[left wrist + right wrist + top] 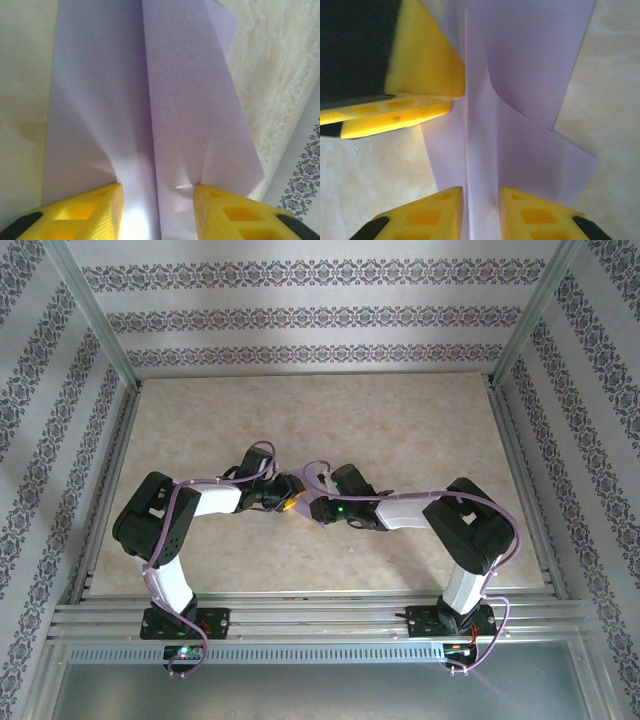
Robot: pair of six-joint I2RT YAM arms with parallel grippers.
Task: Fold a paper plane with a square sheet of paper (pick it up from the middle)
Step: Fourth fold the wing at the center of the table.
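The pale lavender paper [190, 115] lies on the beige table, folded lengthwise into a slim paper plane shape with a raised centre ridge [481, 160]. My left gripper [157, 200] is open: its yellow fingertips press down on the paper on either side of the ridge, and the paper puckers at the right tip. My right gripper [481, 205] is closing on the ridge, which fills the gap between its fingers. The left gripper's fingers [427, 65] sit just ahead of it on the paper. In the top view both grippers [288, 502] [314, 504] meet nose to nose at the table's middle.
The beige marbled table [400, 430] is bordered by aluminium rails [520, 450] and patterned walls. Purple cables [180, 510] loop along both arms. One wing flap [530, 75] curls up off the table beside the ridge.
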